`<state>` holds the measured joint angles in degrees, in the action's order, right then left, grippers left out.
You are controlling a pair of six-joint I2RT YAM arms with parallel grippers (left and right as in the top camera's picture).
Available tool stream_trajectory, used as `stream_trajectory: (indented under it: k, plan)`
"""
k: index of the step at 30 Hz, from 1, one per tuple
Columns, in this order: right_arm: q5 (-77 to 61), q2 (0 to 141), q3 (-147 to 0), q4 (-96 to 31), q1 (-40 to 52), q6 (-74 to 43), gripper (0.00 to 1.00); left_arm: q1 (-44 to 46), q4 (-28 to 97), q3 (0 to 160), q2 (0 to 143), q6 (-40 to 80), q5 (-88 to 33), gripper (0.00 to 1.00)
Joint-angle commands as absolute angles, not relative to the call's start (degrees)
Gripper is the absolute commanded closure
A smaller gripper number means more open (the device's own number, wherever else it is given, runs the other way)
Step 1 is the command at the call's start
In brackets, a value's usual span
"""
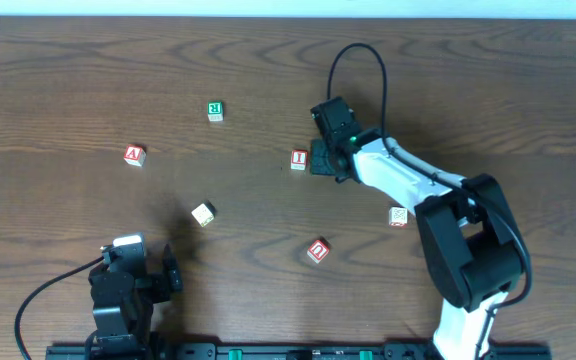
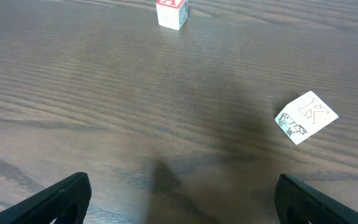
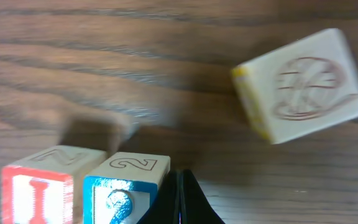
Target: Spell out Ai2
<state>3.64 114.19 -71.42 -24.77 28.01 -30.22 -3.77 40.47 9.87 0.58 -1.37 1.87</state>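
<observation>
The left tool point(image 2: 182, 190) hung wide open and empty over the surface point(image 2: 73, 93), with an outlined "K" cube point(image 2: 306, 117) ahead of it. The red "A" cube point(image 1: 135, 155) sat alone, well to the left. The right tool point(image 3: 180, 186) looked pinched closed on nothing, just beside the blue "2" cube point(image 3: 126, 186), which stood next to the red "I" cube point(image 3: 39, 193).

The right gripper point(image 3: 180, 196) is seen at the bottom centre of the frame, its two dark fingers pressed together with only a thin seam between them. Immediately left of the fingertips the blue "2" cube point(image 3: 126, 186) is located, touching them or nearly so. The red "I" cube point(image 3: 42, 190) is set against its far left side. Ahead and to the right, well apart, a pale cube point(image 3: 303, 84) with an engraved face is shown tilted on the wooden table point(image 3: 135, 74).
</observation>
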Motion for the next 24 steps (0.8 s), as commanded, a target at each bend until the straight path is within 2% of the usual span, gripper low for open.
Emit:
stream_trajectory:
  k: [1,14,20,24]
  plan:
    - [3.81,114.5,-71.18,-24.4,29.08,-31.24,0.98,-4.1,41.85,9.19,0.36,-1.76,1.89,0.05]
    - [9.93,114.32,-72.4,-26.74,28.47,-31.16,0.98,-4.1,41.85,9.19,0.36,-1.74,1.89,0.05]
    - [10.52,109.1,-85.43,-41.85,24.71,-25.47,0.99,-4.1,41.85,9.19,0.36,-1.74,1.89,0.05]
    - [10.02,97.6,-93.73,-53.47,23.75,-20.23,0.99,-4.1,41.85,9.19,0.36,-1.74,1.89,0.05]
